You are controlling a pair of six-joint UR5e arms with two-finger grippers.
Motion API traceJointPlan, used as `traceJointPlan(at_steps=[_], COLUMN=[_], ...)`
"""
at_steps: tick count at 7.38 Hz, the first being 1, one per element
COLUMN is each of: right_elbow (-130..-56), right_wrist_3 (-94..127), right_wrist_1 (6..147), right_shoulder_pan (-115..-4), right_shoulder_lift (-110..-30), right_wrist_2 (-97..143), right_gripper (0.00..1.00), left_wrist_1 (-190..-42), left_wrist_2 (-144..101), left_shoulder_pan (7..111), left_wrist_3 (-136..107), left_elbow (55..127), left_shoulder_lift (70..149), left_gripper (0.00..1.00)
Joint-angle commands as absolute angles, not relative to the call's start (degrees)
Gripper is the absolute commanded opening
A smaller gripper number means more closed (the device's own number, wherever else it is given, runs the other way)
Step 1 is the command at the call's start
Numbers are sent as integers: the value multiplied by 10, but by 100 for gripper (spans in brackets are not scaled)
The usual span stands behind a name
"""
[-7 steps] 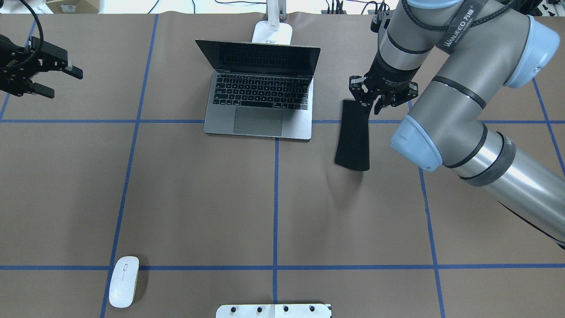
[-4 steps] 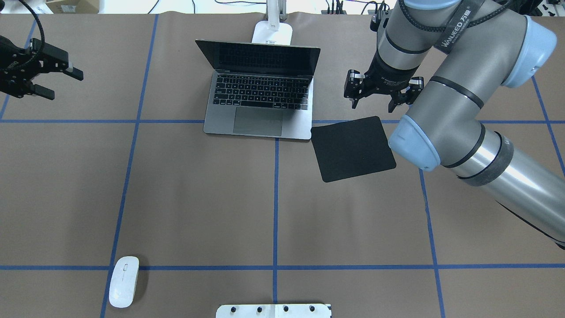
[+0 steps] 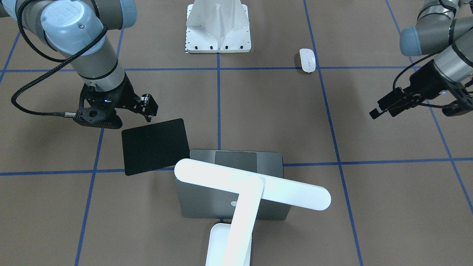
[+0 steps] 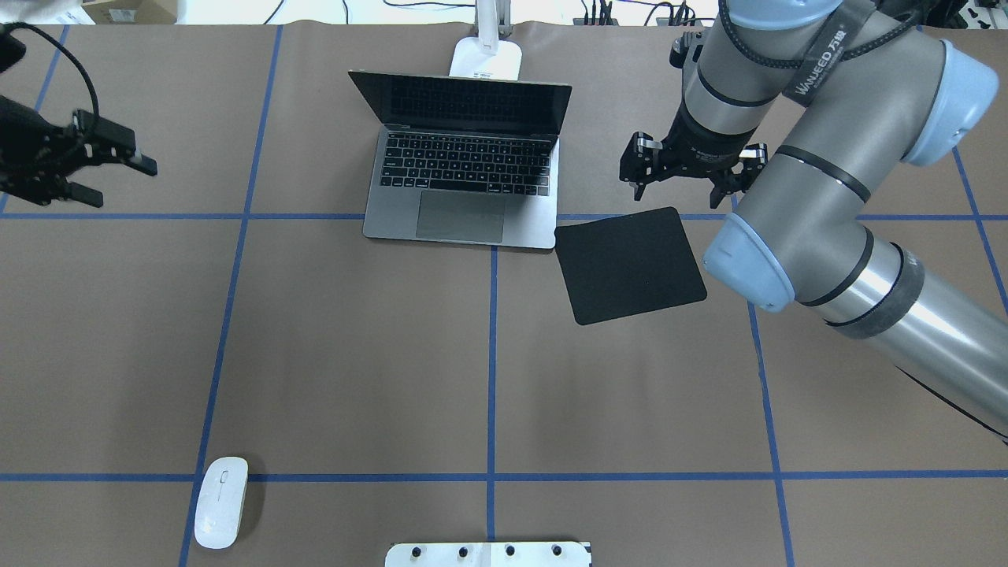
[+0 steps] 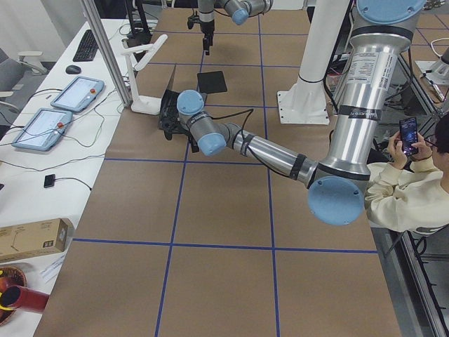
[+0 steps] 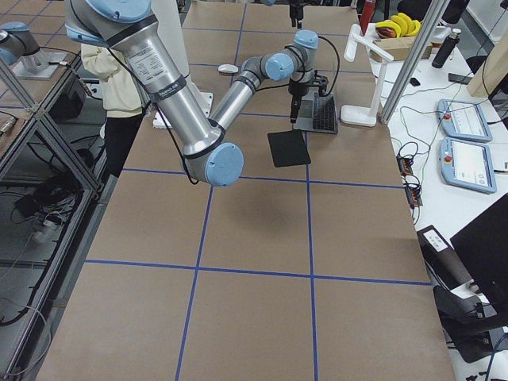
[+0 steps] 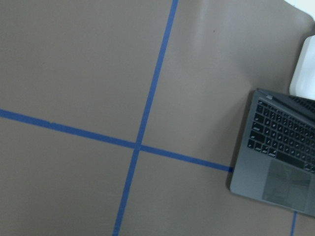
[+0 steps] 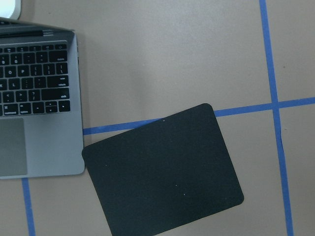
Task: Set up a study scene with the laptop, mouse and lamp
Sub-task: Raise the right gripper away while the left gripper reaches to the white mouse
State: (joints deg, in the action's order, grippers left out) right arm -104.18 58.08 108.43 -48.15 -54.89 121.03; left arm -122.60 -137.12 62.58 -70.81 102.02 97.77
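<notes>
The dark-grey laptop (image 4: 465,161) stands open at the table's far middle; it also shows in the front view (image 3: 232,184), the left wrist view (image 7: 280,157) and the right wrist view (image 8: 34,98). The white lamp (image 3: 244,192) stands behind it, its bar head over the lid; only its base (image 4: 487,57) shows from overhead. The white mouse (image 4: 221,502) lies at the near left, also seen in the front view (image 3: 307,60). My right gripper (image 4: 691,172) is open and empty above the far edge of a black square pad (image 4: 630,264). My left gripper (image 4: 114,177) is open and empty at the far left.
The black pad (image 8: 162,172) lies flat beside the laptop's right front corner, slightly rotated. A white ribbed pedestal (image 3: 218,27) with a bolted base plate (image 4: 488,554) stands at the near middle edge. Blue tape lines grid the brown table.
My right gripper opened and let go of the black pad, which dropped flat beside the laptop; the gripper then shifted slightly right. My left gripper moved a little toward the table's middle.
</notes>
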Motion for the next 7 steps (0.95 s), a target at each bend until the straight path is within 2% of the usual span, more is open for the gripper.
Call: traceJointPlan(at_steps=[1,5,7], right_elbow=[-1074,-1131,-1130], right_wrist_3=[570,458,436], right_wrist_1=[1084,1081,1080], right_shoulder_pan=[-473,-478,-482], right_shoulder_lift=[-603,-722,-736], right_wrist_2=[1210,1211,1211], right_gripper=[100,100,100], left_wrist_1=[-1215,-1210,-1141], left_wrist_2=[-1305,-1146,-1089], left_shoulder_pan=[544,327,234], left_wrist_3=[-720,-821,-821], left_elbow=[1054,1142,1182], left_shoulder_lift=[948,878,868], left_gripper=[100,100,100])
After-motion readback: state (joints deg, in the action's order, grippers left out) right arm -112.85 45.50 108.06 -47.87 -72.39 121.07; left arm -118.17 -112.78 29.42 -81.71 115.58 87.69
